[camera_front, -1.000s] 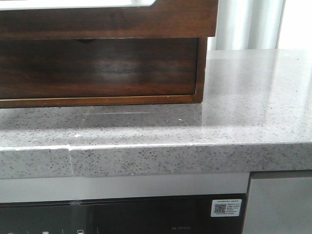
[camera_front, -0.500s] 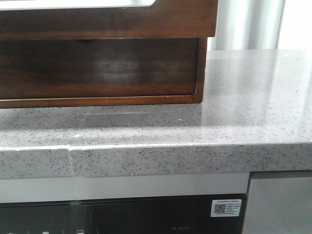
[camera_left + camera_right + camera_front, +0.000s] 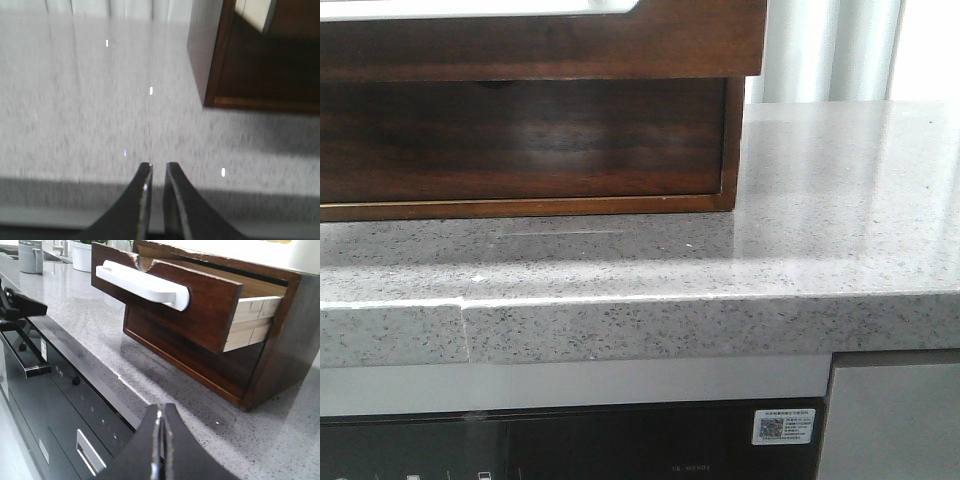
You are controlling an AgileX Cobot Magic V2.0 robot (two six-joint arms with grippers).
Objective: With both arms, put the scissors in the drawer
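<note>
The scissors are not in any view. The drawer (image 3: 540, 40) is the upper one of the dark wooden cabinet; it stands pulled out over the counter. The right wrist view shows it open (image 3: 200, 305) with a white bar handle (image 3: 145, 285) on its front; its inside floor is hidden. My left gripper (image 3: 159, 167) hovers in front of the grey counter beside the cabinet's left corner, its jaws a narrow gap apart and empty. My right gripper (image 3: 160, 410) is shut and empty, off the counter's front edge, right of the cabinet. Neither gripper shows in the front view.
Below the open drawer is a lower drawer front (image 3: 520, 140) with a small finger notch. The speckled grey counter (image 3: 820, 200) runs right of the cabinet. A black appliance panel (image 3: 75, 410) sits under the counter edge. A metal jar (image 3: 31, 257) and white pot (image 3: 82, 255) stand far off.
</note>
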